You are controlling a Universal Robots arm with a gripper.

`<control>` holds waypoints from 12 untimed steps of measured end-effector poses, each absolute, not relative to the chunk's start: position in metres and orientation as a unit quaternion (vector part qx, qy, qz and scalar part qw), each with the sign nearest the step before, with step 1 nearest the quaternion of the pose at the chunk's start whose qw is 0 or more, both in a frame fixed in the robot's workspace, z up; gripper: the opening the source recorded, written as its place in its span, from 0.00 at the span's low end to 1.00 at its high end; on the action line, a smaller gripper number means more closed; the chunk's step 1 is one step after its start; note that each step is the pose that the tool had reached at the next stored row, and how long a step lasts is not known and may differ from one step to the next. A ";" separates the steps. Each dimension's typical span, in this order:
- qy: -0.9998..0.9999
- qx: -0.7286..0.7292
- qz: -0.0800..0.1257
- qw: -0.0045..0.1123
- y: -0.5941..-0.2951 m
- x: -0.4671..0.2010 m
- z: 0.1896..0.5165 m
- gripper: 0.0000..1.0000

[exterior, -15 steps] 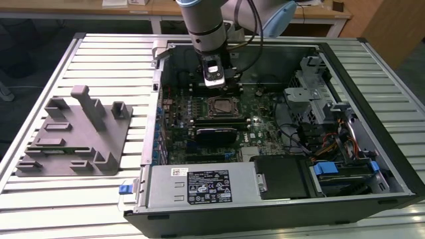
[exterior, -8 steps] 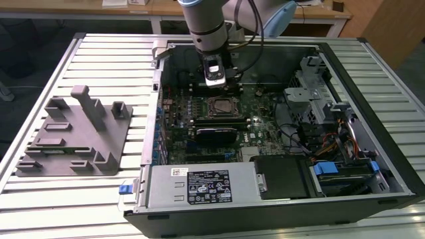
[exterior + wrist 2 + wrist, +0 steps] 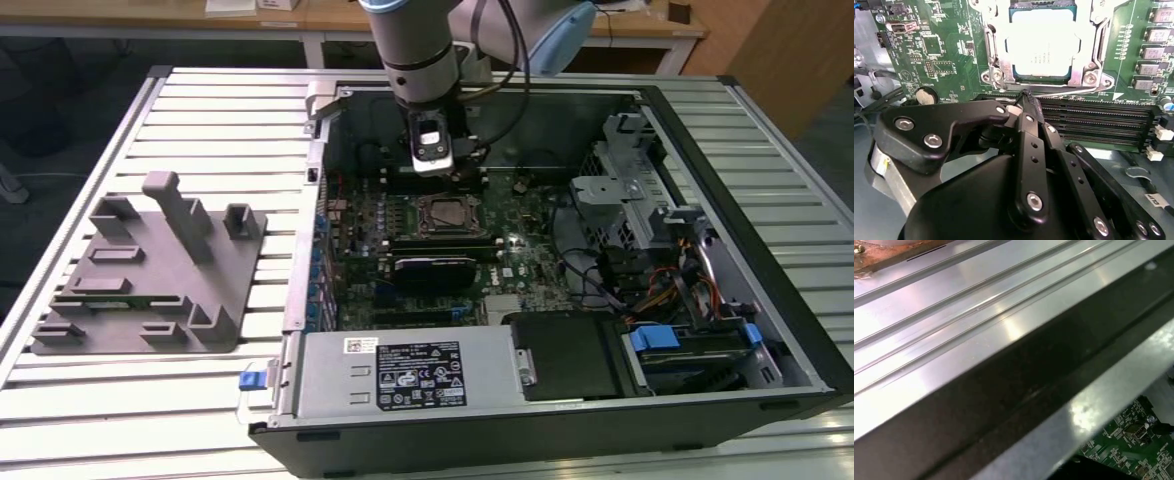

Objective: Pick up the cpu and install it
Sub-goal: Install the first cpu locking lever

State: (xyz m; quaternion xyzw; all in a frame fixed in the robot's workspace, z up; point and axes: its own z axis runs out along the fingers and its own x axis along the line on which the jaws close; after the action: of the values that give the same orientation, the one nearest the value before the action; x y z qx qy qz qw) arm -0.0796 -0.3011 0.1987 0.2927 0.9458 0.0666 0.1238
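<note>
The cpu [image 3: 1041,47] lies flat in the motherboard's socket, its shiny silver top framed by the metal retention bracket [image 3: 995,60], seen in the second wrist view. My gripper [image 3: 1026,98] hovers just short of the socket, over the memory slots [image 3: 1094,122], its black fingers [image 3: 1030,145] pressed together with nothing between them. In the exterior view the gripper [image 3: 438,175] hangs inside the open computer case [image 3: 561,420], a little beyond the socket [image 3: 445,213].
A grey fixture [image 3: 147,275] with upright pegs lies on the slatted table [image 3: 200,100] at the exterior view's left. Inside the case are a power supply [image 3: 400,375], drive bays [image 3: 694,345] and cables [image 3: 627,270]. The first wrist view looks along the case's rim [image 3: 1019,390].
</note>
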 end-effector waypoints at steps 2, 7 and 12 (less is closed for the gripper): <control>0.945 0.295 0.066 0.124 -0.301 -0.079 0.198 0.11; 0.944 0.299 0.066 0.124 -0.301 -0.079 0.196 0.11; 0.943 0.300 0.066 0.124 -0.302 -0.079 0.193 0.11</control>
State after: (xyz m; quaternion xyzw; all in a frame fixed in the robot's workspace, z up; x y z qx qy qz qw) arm -0.0787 -0.3019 0.1933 0.3004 0.9434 0.0655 0.1243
